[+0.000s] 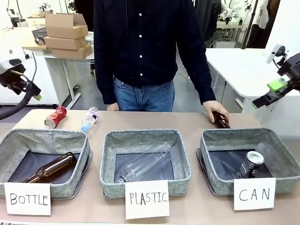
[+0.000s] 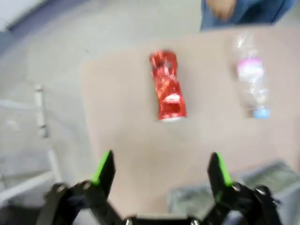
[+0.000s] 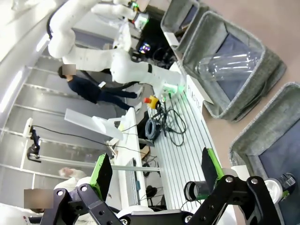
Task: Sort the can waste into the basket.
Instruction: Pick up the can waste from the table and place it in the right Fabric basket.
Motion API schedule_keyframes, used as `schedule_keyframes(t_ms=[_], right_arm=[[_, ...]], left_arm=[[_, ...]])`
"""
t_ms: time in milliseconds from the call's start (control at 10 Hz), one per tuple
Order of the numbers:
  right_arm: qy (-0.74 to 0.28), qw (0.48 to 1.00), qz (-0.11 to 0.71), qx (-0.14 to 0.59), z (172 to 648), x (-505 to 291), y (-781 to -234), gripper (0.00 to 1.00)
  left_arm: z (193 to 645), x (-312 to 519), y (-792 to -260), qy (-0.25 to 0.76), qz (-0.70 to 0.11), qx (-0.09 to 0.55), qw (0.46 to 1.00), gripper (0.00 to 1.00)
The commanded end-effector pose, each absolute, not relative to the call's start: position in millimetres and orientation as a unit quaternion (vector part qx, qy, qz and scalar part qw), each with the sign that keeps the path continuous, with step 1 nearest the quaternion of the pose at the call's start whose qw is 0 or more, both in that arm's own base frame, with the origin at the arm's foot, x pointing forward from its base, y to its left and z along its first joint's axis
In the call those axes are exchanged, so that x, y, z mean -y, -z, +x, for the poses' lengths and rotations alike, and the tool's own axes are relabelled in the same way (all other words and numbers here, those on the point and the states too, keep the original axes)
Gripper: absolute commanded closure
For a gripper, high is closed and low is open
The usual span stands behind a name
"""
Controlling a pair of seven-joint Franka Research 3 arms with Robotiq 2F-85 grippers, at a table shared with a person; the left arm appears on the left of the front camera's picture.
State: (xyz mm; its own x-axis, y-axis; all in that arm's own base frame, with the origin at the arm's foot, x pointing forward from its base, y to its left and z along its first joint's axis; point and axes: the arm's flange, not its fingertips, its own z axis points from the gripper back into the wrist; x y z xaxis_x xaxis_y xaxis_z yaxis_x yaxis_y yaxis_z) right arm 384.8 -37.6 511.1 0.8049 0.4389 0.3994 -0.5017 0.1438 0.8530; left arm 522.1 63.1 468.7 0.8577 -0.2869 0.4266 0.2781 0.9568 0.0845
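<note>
Red and dented, the second can (image 2: 167, 87) lies on its side on the bare table, straight ahead of the left gripper (image 2: 161, 161) and almost centred between the lines of its two fingers, but well apart from them. The jaws of this gripper stand wide apart and hold nothing. Beside the can, further off to one side of the gripper, lies a small clear plastic bottle (image 2: 253, 79). A corner of a grey basket (image 2: 225, 201) shows just under one finger.

The black can (image 1: 251, 165) is already inside the basket marked CAN (image 1: 220, 183), standing upright on its floor. The right gripper (image 3: 156, 159) hangs high above that side of the table, also with its jaws apart and empty; the CAN basket is below and in front of it. A person's hand (image 1: 214, 108) rests on a brown bottle (image 1: 221, 121) just behind this basket.

I judge that half of the task is done, and the step in hand is the approach to the red can. The next move asks the left gripper to come down over the can, with one finger on each long side of the body, and then to close. After that comes a long carry, because the CAN basket is at the far end from this gripper, beyond the two other baskets. The dented metal may slip, so the grip should be at the middle.
</note>
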Motion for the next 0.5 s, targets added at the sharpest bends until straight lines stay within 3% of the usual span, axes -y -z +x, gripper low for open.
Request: schedule_keyframes(t_ms=[0, 200, 400], right_arm=[[-0.321, 0.756, 0.569, 0.038, 385, 38, -511, 0.0], [-0.321, 0.756, 0.569, 0.038, 385, 38, -511, 0.0], [-0.321, 0.756, 0.569, 0.038, 385, 38, -511, 0.0]], left_arm=[[519, -65, -473, 0.182, 0.018, 0.245, 0.952, 0.0], [519, -65, -473, 0.182, 0.018, 0.245, 0.952, 0.0], [545, -56, -461, 0.183, -0.015, 0.189, 0.965, 0.0]])
